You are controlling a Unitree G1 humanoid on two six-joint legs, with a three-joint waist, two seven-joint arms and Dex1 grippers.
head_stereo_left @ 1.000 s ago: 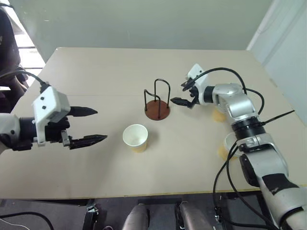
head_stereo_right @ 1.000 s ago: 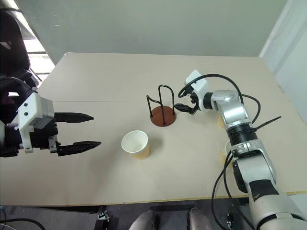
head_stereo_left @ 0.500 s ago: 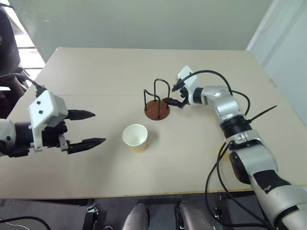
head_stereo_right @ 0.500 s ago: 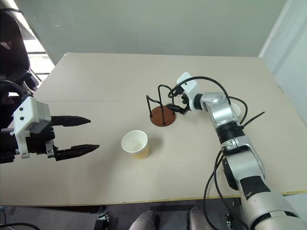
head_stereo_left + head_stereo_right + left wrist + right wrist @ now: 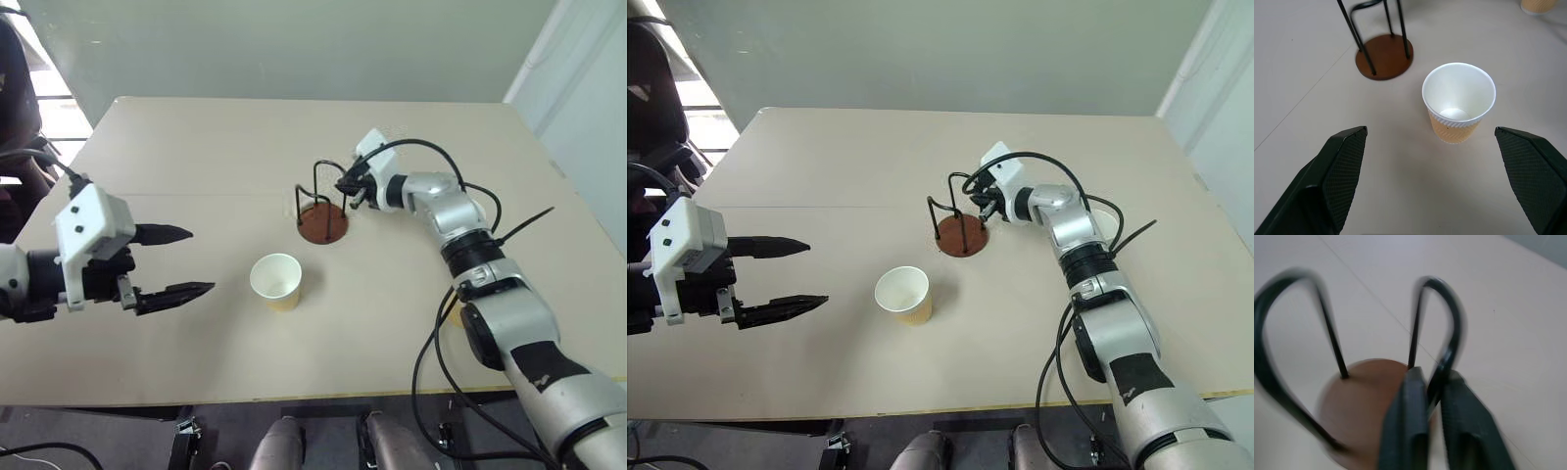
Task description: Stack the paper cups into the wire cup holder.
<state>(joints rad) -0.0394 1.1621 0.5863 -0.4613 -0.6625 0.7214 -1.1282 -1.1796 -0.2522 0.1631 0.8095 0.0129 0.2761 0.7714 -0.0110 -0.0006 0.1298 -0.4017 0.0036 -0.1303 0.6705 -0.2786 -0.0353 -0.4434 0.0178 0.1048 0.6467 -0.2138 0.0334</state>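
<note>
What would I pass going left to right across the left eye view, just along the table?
Left hand, open → paper cup, upright → wire cup holder → right hand, shut on one of the holder's wire loops.

Robot arm hardware, appearance only.
Right arm (image 5: 490,284): silver-grey rounded segments, black joint bands, loose black cables looping along it, small white camera block at the wrist. Left arm (image 5: 29,279): black forearm carrying a white boxy wrist module with two small dark dots. Left gripper (image 5: 174,262): two long black tapered fingers (image 5: 1334,176), inner pads finely cross-hatched.
</note>
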